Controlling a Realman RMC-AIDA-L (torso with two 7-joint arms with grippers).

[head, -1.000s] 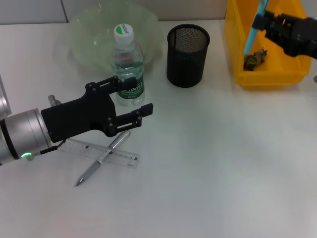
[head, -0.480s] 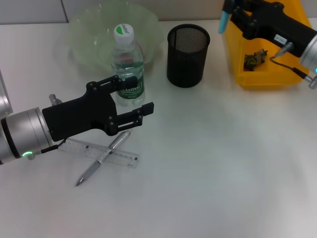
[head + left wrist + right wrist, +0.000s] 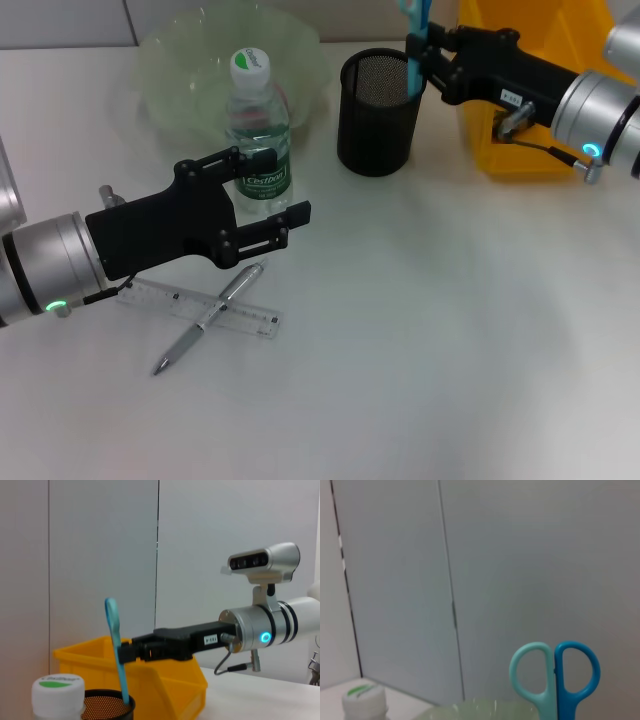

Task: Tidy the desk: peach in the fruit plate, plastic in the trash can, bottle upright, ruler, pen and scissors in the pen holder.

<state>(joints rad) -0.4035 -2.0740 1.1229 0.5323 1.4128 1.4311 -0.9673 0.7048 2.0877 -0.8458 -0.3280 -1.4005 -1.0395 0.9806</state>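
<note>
R gripper (image 3: 425,60) fingers clamp the scissors (image 3: 414,45), now moved from the bin (image 3: 480,110) to over the holder (image 3: 378,98). L gripper (image 3: 270,190) fingers spread by the bottle (image 3: 256,135), unchanged.

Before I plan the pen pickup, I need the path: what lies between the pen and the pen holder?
In the head view, only the left gripper sits between the pen and the pen holder; beyond it, bare table.
</note>
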